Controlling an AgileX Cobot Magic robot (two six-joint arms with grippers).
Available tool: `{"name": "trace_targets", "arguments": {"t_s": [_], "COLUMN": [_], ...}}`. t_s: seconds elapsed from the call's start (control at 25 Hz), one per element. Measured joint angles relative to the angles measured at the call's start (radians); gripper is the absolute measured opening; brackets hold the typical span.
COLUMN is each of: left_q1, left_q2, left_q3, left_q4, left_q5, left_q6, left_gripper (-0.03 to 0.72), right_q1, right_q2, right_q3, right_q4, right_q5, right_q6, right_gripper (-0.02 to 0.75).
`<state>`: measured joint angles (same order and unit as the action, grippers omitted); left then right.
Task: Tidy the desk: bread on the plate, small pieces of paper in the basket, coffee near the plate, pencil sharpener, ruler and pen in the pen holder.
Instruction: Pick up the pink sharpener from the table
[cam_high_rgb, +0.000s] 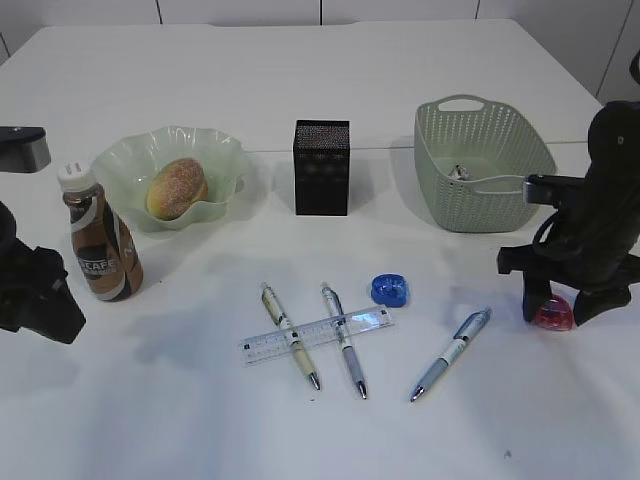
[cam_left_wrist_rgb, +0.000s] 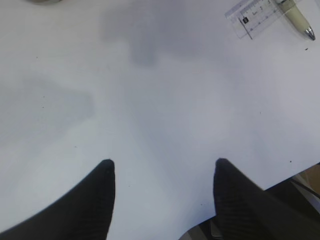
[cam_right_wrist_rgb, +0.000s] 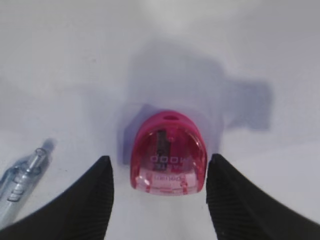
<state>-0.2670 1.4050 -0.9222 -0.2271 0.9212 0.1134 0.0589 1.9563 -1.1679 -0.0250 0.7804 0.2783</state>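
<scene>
Right tool (cam_right_wrist_rgb: 157, 172) spread wide astride red sharpener (cam_right_wrist_rgb: 169, 152) on table (cam_right_wrist_rgb: 75, 75) at 4 o'clock of holder (cam_high_rgb: 321, 167); off-centre closing could squirt it away; left tool (cam_left_wrist_rgb: 162, 167) wide, empty.

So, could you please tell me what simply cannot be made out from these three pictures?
- Exterior view: the red sharpener is partly hidden behind the right gripper.
- Exterior view: the object inside the basket is too small and half hidden by the wall to identify.
- Left wrist view: the ruler and a pen are cut off by the top edge.
- Right wrist view: the sharpener's embossed lettering is blurred; the blue-grey pen is cut off at the left edge.
</scene>
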Motion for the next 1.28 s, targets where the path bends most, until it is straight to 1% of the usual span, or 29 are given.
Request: {"name": "trace_targets", "arguments": {"t_s": [0.68,0.88,0.92,1.0,1.04,1.12,1.2,1.28], "left_q1": [0.0,0.0,0.0,0.0,0.0,0.0,0.0,0.0], "left_q2": [0.0,0.0,0.0,0.0,0.0,0.0,0.0,0.0], "left_q3": [0.0,0.0,0.0,0.0,0.0,0.0,0.0,0.0], "left_q4": [0.0,0.0,0.0,0.0,0.0,0.0,0.0,0.0], "left_q5": [0.0,0.0,0.0,0.0,0.0,0.0,0.0,0.0], "left_q6": [0.0,0.0,0.0,0.0,0.0,0.0,0.0,0.0], "left_gripper": [0.436,0.436,0.436,0.436,0.436,0.436,0.436,0.436], "right_q1": [0.0,0.0,0.0,0.0,0.0,0.0,0.0,0.0], "right_q2": [0.015,0.015,0.02,0.02,0.039,0.039,0.039,0.039], "right_q3": [0.0,0.0,0.0,0.0,0.0,-0.001,-0.001,-0.001], "right_q4": [0.025,0.025,0.025,0.025,0.025,0.025,0.025,0.025], "right_q5": [-0.013,-0.015,-0.015,-0.015,-0.011,-0.011,-0.011,-0.011], "right_q6": [-0.002,-0.002,-0.002,-0.002,-0.002,-0.002,-0.002,-0.002], "right_gripper": [0.462,0.45,0.426,0.426,0.396,0.391,0.361,0.347]}}
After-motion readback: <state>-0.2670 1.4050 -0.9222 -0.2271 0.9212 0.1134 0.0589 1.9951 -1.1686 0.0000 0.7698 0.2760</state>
